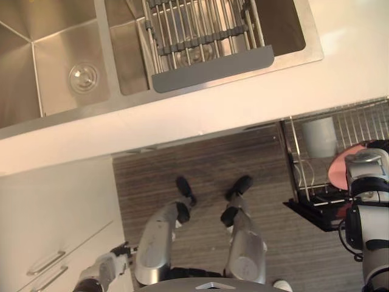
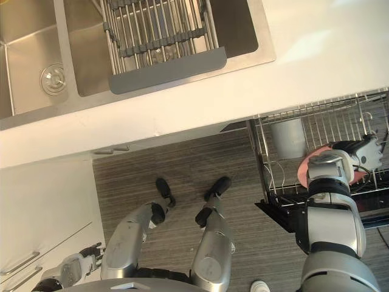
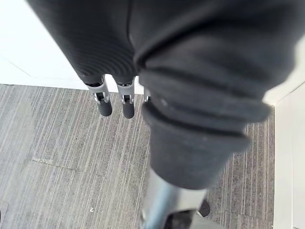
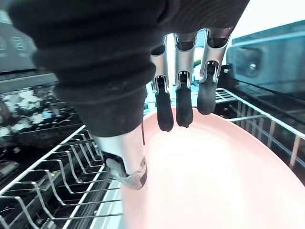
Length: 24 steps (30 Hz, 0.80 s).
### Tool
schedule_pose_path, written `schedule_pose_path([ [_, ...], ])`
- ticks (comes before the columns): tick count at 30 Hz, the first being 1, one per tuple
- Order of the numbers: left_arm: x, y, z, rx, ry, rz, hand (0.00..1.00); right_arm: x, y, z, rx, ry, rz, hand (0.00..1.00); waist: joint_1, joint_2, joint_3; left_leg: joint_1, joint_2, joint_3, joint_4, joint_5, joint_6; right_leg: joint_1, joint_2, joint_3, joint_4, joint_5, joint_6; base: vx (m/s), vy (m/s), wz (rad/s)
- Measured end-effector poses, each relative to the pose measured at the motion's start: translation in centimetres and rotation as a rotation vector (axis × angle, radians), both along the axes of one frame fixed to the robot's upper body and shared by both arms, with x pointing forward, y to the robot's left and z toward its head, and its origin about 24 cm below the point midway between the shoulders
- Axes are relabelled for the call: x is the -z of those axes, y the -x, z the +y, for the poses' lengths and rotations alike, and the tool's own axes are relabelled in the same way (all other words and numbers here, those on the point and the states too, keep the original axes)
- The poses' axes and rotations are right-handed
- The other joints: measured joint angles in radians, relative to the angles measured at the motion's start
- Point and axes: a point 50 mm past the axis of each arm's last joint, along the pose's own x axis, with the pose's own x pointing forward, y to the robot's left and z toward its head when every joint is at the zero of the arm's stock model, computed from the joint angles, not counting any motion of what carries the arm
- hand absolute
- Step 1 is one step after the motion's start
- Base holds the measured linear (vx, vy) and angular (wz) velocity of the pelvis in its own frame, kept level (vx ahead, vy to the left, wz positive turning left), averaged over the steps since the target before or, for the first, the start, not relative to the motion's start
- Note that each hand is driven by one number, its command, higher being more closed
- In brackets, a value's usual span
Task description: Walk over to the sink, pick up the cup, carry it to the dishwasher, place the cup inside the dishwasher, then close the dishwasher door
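A pink bowl [image 4: 214, 176] is in my right hand [image 4: 177, 102]; the fingers curl over its rim and the thumb sits on its outer wall. Hand and pink bowl [image 2: 302, 169] hang over the pulled-out wire rack of the dishwasher [image 2: 276, 182], at the right below the counter. A pale grey cup [image 1: 319, 137] stands upright in that rack, near its counter end. My left hand [image 1: 117, 251] hangs low at the lower left beside the white cabinet. Its fingers [image 3: 104, 104] are relaxed and hold nothing.
A steel double sink [image 1: 61, 67] lies in the white counter [image 1: 243, 103] ahead, with a roll-up drying rack [image 1: 200, 36] across its right basin. White cabinet drawers [image 1: 48, 243] stand at the lower left. Grey wood-look floor [image 1: 200, 164] runs between the cabinet and the dishwasher.
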Motion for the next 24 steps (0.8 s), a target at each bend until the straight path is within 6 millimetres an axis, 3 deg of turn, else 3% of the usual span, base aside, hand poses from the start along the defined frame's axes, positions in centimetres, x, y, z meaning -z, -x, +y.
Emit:
schedule_pose_path([
  [6, 0.1, 0.0, -0.3, -0.060, 0.008, 0.003, 0.00, 0.6, -0.6, 1.0, 0.013, -0.081, -0.179, 0.00, -0.010, 0.002, 0.001, 0.034, -0.007, 0.004, -0.019, 0.012, -0.005, 0.017, -0.003, 0.010, 0.008, -0.001, 0.000, 0.04, 0.025, -0.04],
  [14, 0.6, 1.8, -0.3, -0.132, 0.009, 0.056, 0.00, -2.7, 0.7, 0.7, 0.084, -0.017, -0.395, 0.00, -0.045, -0.017, -0.001, 0.183, -0.027, -0.003, -0.131, 0.043, -0.026, 0.151, 0.012, -0.009, -0.042, -0.010, 0.005, 0.00, -0.012, 0.02],
  [17, 1.0, 3.6, 0.5, -0.168, -0.017, 0.092, 0.00, -1.3, 3.2, -1.2, 0.182, -0.061, -0.378, 0.00, -0.076, -0.057, -0.038, 0.216, -0.024, -0.026, -0.142, 0.047, -0.031, 0.219, 0.044, -0.043, -0.100, 0.002, 0.008, 0.07, -0.051, 0.20],
  [22, 1.8, 8.8, 1.8, -0.237, -0.058, 0.228, 0.00, 1.4, 10.3, -5.8, 0.368, -0.218, -0.465, 0.00, -0.110, -0.135, -0.221, 0.282, -0.012, -0.027, -0.177, 0.048, -0.042, 0.272, 0.076, -0.046, -0.111, -0.016, 0.017, 0.13, -0.023, -0.04],
  [24, 1.9, 9.7, 2.0, -0.250, -0.064, 0.259, 0.00, 2.3, 12.0, -6.8, 0.392, -0.301, -0.535, 0.00, -0.124, -0.151, -0.242, 0.307, -0.013, -0.026, -0.194, 0.050, -0.048, 0.289, 0.080, -0.045, -0.111, -0.022, 0.018, 0.09, 0.001, -0.05],
])
